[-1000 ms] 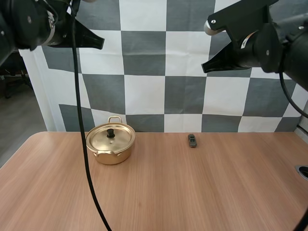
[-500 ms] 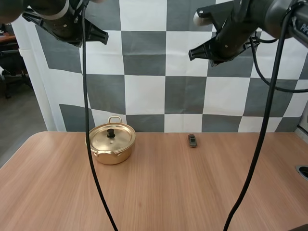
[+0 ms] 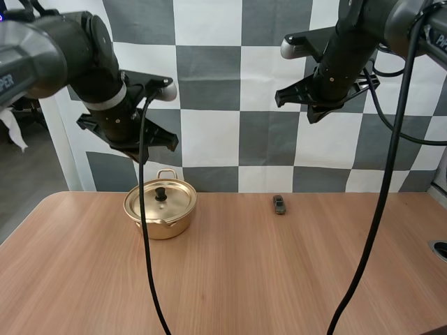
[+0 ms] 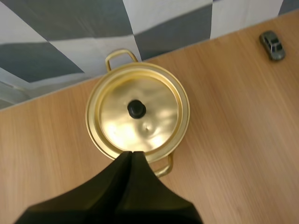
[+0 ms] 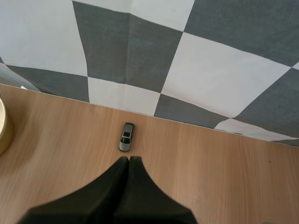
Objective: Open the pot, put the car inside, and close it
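A gold pot (image 3: 160,207) with its lid on and a black knob (image 3: 161,192) stands at the back left of the table. A small grey toy car (image 3: 279,204) lies to its right, near the back edge. My left arm (image 3: 119,105) hangs above and in front of the pot. In the left wrist view my left gripper (image 4: 131,153) is shut, its tips pointing at the near rim of the pot (image 4: 138,112), with the car (image 4: 272,45) farther off. High above the car (image 5: 126,136), my right gripper (image 5: 129,158) is shut on nothing.
The wooden table (image 3: 279,279) is bare across the middle and front. A dark round fitting (image 3: 440,248) sits at its right edge. In the right wrist view the pot's rim (image 5: 2,126) shows off to the side of the car.
My left arm has come down from the upper left to hang over the pot. My right arm has lowered a little above the car. Pot and car have not moved.
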